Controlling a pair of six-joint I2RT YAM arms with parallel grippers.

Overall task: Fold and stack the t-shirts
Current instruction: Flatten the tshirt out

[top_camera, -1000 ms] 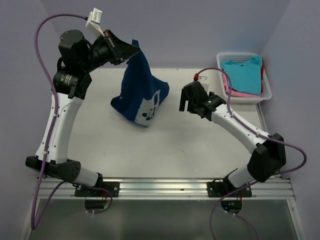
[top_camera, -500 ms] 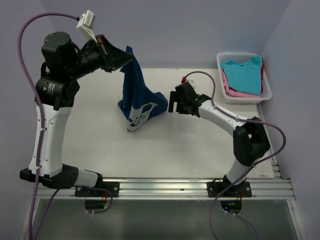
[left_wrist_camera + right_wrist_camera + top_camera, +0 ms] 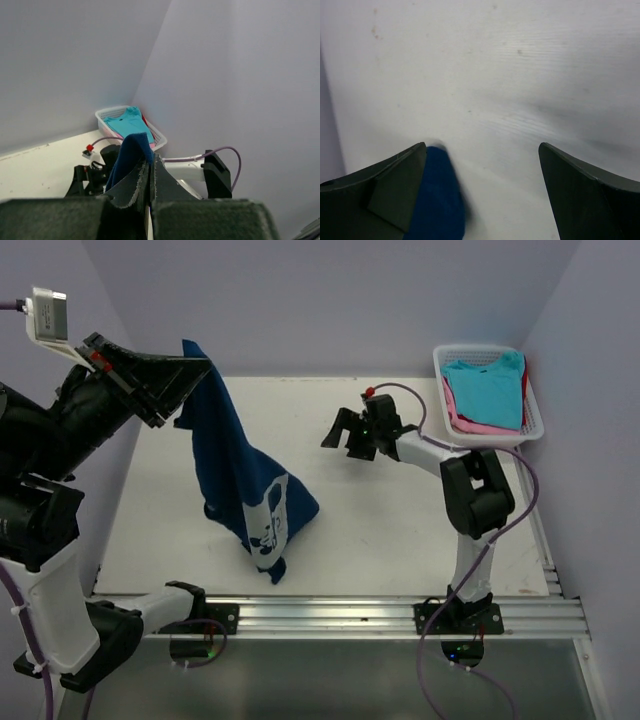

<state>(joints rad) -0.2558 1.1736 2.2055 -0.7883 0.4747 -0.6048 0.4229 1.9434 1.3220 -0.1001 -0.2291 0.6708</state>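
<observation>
As my left arm has risen and drawn back toward the near left corner, the navy shirt (image 3: pixel 238 475) now hangs longer than a second ago. My left fingers (image 3: pixel 192 370) are clamped together on a fold at its top edge, confirmed in the wrist view, where cloth stands up between the pads. The lower end, carrying the pale print (image 3: pixel 262 522), has dragged from mid-worktop toward the near edge and rests crumpled there.

My right fingers (image 3: pixel 335 432) stand wide apart and hold nothing. They have swung left and farther back, and are now apart from the shirt. My judgement is that the shirt is lifted but not spread. A second grip on the top edge is needed before any fold.

The turquoise shirt (image 3: pixel 487 385) and pink shirt (image 3: pixel 466 421) lie in the basket (image 3: pixel 538 426) at the far right corner. The white worktop (image 3: pixel 390 535) shows faint specks. Plain lilac walls (image 3: pixel 330 300) enclose it.
</observation>
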